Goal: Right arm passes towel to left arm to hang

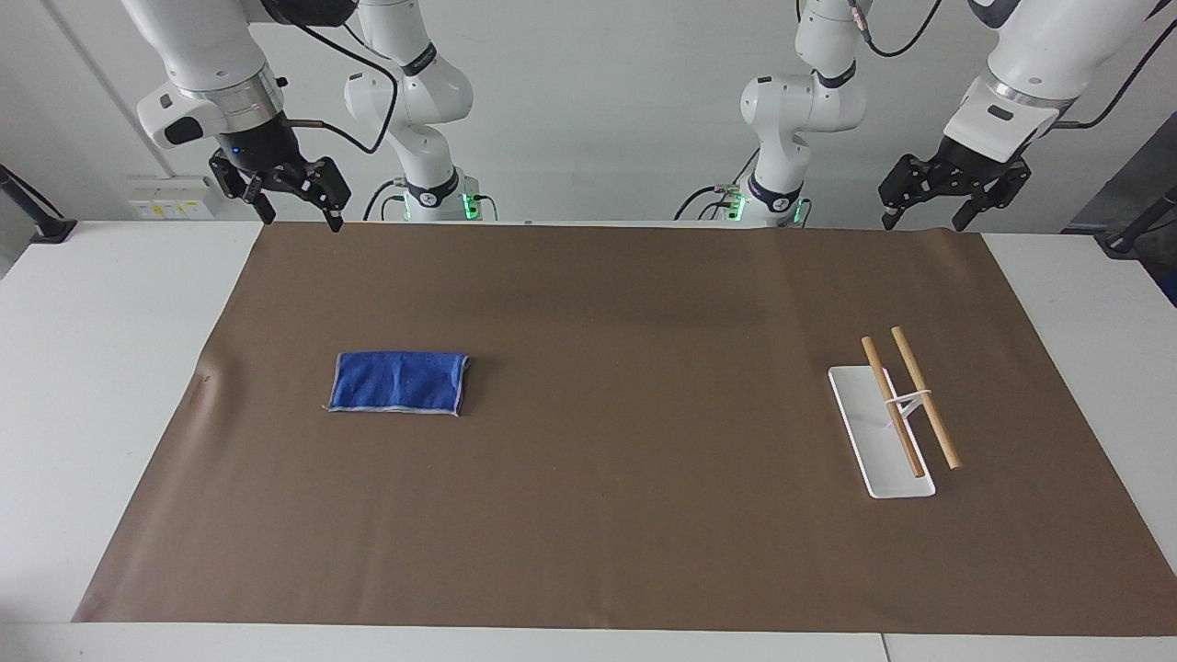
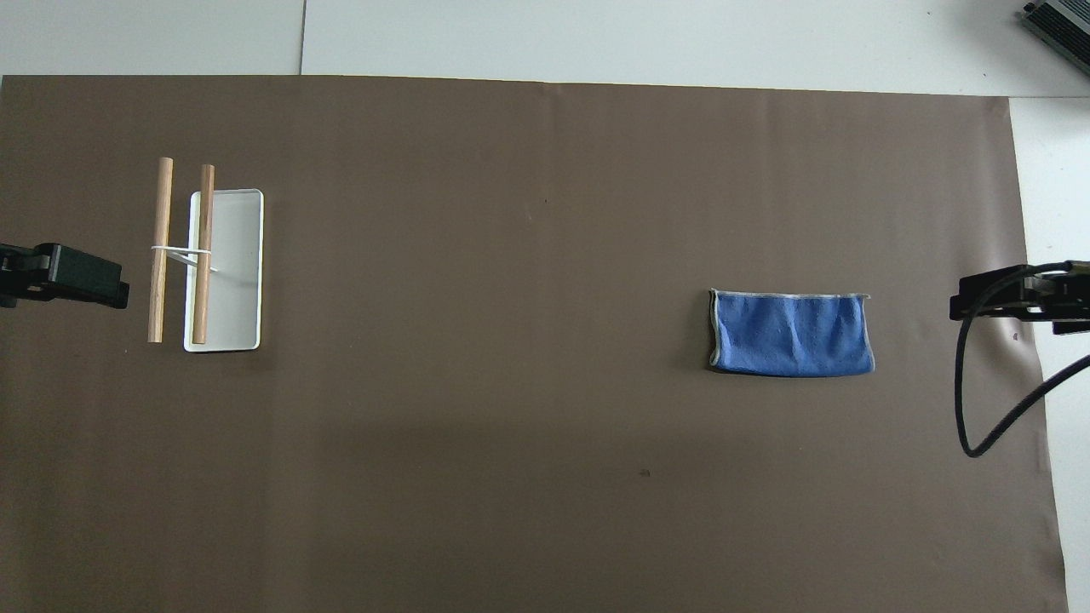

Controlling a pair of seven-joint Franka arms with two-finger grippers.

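Observation:
The blue towel [image 1: 398, 382] lies folded flat on the brown mat [image 1: 625, 515], toward the right arm's end; it also shows in the overhead view [image 2: 792, 333]. My right gripper [image 1: 302, 217] hangs raised over the mat's edge at its own end, open and empty, well apart from the towel; it shows in the overhead view [image 2: 1018, 295] too. My left gripper [image 1: 924, 219] hangs raised over the mat's edge at the left arm's end, open and empty, and shows in the overhead view [image 2: 68, 277].
A rack with two wooden bars [image 1: 910, 400] on a white base tray [image 1: 874, 441] stands toward the left arm's end; it also shows in the overhead view [image 2: 223, 268]. The mat covers most of the white table [image 1: 83, 368].

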